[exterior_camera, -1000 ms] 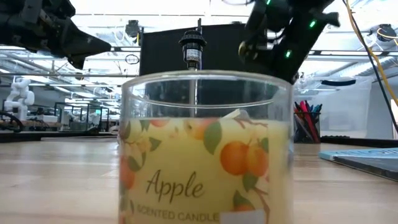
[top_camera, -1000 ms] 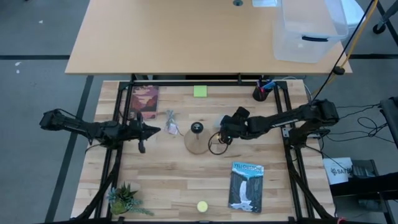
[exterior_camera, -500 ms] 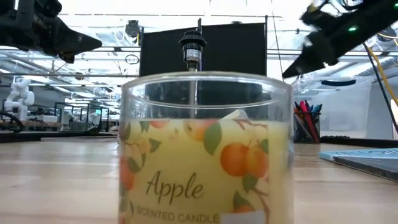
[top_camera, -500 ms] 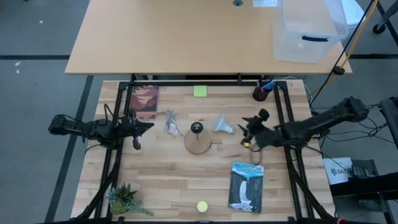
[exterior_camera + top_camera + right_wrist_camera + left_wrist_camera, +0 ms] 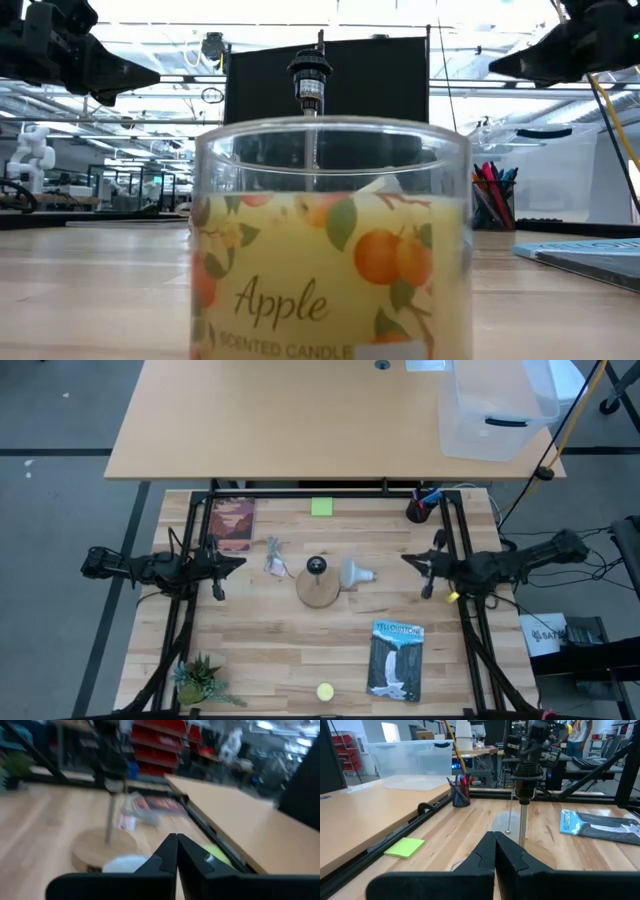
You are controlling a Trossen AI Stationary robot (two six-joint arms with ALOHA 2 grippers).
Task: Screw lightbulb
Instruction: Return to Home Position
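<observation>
The lightbulb (image 5: 354, 573) lies on its side on the table, white dome (image 5: 125, 865) toward the round wooden base (image 5: 318, 590), grey neck toward the table's right. On the base, a thin stem carries the black socket (image 5: 316, 565), which stands empty (image 5: 526, 772). My right gripper (image 5: 408, 559) hangs shut to the right of the bulb, clear of it. To the left of the base, my left gripper (image 5: 240, 563) is shut and holds nothing.
A candle jar (image 5: 330, 240) fills the front of the low view. On the table are a blue book (image 5: 397, 658), a red book (image 5: 232, 522), a green note (image 5: 321, 507), a pen cup (image 5: 420, 510), a small packet (image 5: 275, 560) and a plant.
My right gripper has drawn back from the wooden base toward the table's right edge and has shut. The lightbulb, hidden under it a second ago, now lies free on the table beside the base. My left gripper has pulled back slightly toward the left edge.
</observation>
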